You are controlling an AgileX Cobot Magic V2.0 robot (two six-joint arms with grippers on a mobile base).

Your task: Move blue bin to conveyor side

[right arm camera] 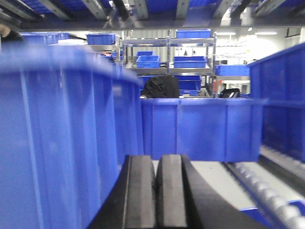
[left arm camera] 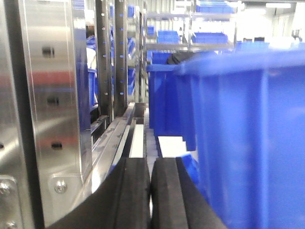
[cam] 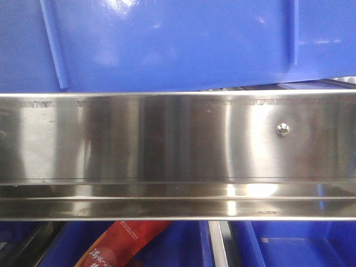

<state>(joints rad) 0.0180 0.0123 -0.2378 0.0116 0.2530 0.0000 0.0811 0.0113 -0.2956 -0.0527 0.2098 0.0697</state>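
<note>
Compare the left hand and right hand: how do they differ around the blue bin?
The left hand has the blue bin wall on its right; the right hand has a blue bin wall on its left. The left hand has a steel upright on its other side; the right hand, rollers. Both hands are shut, gripping nothing.

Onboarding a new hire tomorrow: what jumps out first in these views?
The shiny steel rail spans the front view's middle, one screw at right, with the glossy blue bin filling the strip above it. In both wrist views, the left gripper and right gripper sit shut at bottom centre, blue crate walls close alongside.
</note>
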